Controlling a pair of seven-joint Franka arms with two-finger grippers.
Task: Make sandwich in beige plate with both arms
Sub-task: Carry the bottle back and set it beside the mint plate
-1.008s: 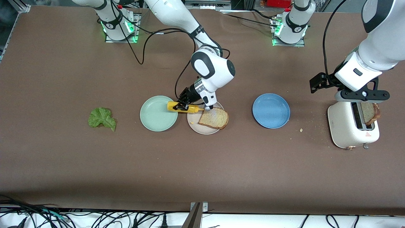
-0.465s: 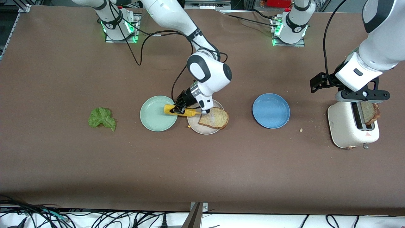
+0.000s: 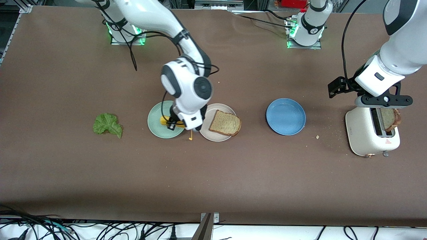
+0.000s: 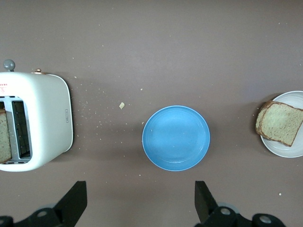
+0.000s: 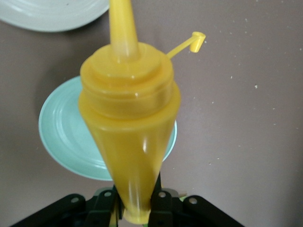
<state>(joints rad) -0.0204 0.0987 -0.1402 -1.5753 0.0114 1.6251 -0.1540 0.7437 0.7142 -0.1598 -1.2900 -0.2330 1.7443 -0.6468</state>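
While clamped on one yellow bottle, right gripper over the rim of the green plate, at the gap toward the beige plate. Front view: three plates in a row, green, beige, blue, running toward the left arm's end of the table. One bread slice flat on the beige plate, uncovered, one corner over the rim. One lettuce leaf on the bare table, well apart from the plates, toward the right arm's end. One toaster at the left arm's end, with a second slice standing in a slot. Left gripper high above the table, to one side of the toaster, waiting.

Left wrist view: two black fingers, spread wide, gripping nothing. Below them bare table, then the blue plate. Toaster to one side with the slice upright in its slot; crumbs scattered between toaster and plate. Beige plate at the frame's edge with its bread on top.

Right wrist view: bottle filling the middle, pinched at its narrow base between the fingers. Nozzle pointing toward the top of the frame, cap off and hanging by a thin strap. Green plate under the bottle; a second pale plate partly in frame.
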